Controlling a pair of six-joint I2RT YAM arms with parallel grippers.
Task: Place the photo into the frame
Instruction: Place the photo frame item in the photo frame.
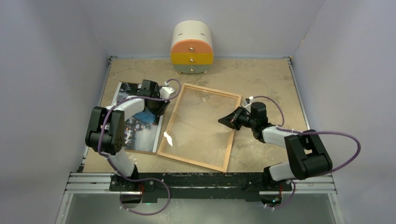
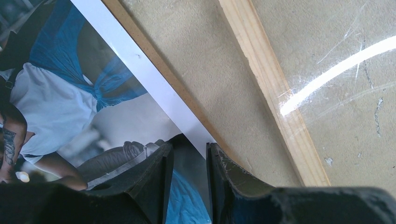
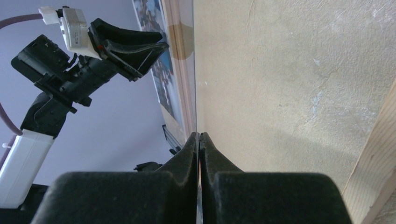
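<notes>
The photo (image 1: 135, 126), a glossy print in blue, white and dark tones, lies on a brown backing board (image 1: 140, 151) left of the frame. The light wood frame (image 1: 191, 161) lies mid-table with the clear pane (image 1: 201, 121) over its opening. My left gripper (image 1: 156, 109) is at the photo's right edge. In the left wrist view its jaws (image 2: 189, 149) stand a little apart over the photo (image 2: 60, 102) and its white border. My right gripper (image 1: 223, 121) is shut on the pane's right side, and the right wrist view (image 3: 199, 135) shows the pane edge-on.
A round cream, orange and yellow drawer cabinet (image 1: 192, 48) stands at the back centre. Grey walls close in the left, right and back sides. The left arm (image 3: 84, 70) shows across the frame in the right wrist view. The frame's wood border (image 2: 271, 88) runs close beside the photo.
</notes>
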